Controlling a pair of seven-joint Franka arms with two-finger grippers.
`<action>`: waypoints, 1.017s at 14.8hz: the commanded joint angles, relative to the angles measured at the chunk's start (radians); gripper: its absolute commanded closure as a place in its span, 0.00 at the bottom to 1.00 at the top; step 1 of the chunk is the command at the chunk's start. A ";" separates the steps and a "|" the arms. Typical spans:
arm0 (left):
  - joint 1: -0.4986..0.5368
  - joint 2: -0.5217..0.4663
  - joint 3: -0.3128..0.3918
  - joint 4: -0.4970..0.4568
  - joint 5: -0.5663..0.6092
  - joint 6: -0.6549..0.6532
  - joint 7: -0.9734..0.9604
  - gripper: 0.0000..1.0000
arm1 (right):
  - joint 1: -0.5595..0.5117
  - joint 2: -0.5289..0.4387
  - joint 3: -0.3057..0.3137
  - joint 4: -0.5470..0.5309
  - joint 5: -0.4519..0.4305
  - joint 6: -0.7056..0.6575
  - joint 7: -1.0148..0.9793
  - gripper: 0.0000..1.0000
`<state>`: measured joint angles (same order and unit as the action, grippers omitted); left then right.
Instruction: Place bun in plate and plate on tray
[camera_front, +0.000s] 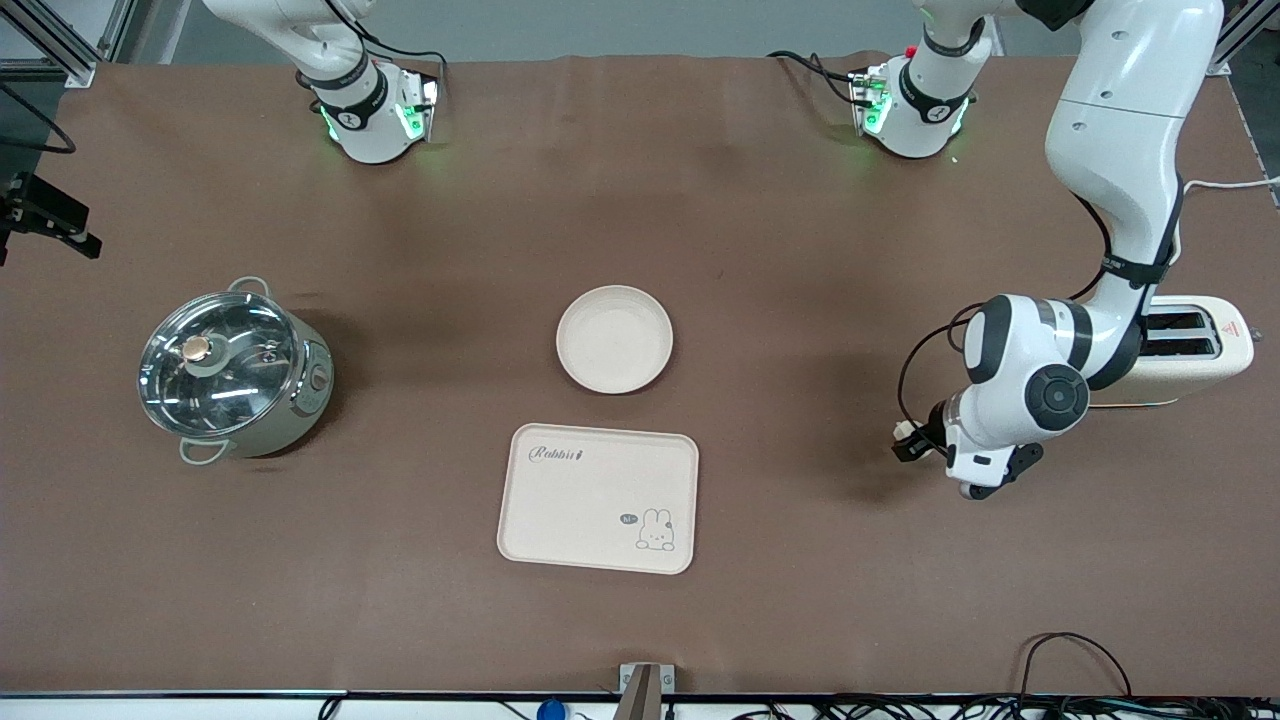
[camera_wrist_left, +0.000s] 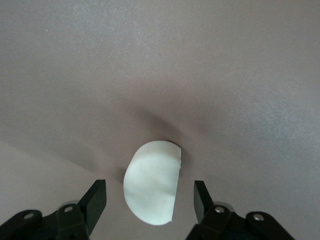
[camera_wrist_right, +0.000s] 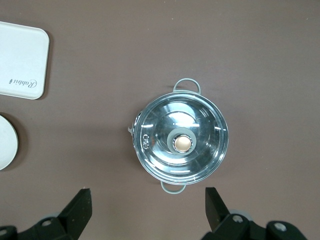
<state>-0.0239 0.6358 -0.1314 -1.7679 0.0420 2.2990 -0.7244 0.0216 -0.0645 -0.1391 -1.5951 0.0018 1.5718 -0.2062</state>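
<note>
While my left gripper hangs spread low over the table, the bun lies between its fingers. Its flat edge runs across their line. My right gripper waits, spread, high over the pot.

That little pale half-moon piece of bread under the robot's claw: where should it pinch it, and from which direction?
Probably straight down from above, pinching across the narrow width: one finger on the flat edge, the other on the curved edge. The tiny pale cream half-round bun lies flat on the brown table, and the open left gripper already straddles those two edges, so closing there should catch it.
</note>
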 joint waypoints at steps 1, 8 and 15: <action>-0.001 0.036 0.001 0.033 0.019 0.013 -0.021 0.36 | 0.005 -0.021 0.001 -0.019 -0.002 0.002 -0.007 0.00; -0.004 0.025 0.000 0.031 0.024 0.002 -0.012 0.76 | -0.029 -0.015 -0.004 -0.063 0.021 0.002 -0.001 0.00; -0.091 -0.079 -0.118 0.083 0.019 -0.142 -0.127 0.75 | -0.026 0.018 -0.002 -0.311 0.188 0.204 0.002 0.00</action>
<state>-0.0606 0.6081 -0.2080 -1.7044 0.0440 2.2219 -0.7711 -0.0219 -0.0296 -0.1475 -1.8209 0.1410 1.7054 -0.2056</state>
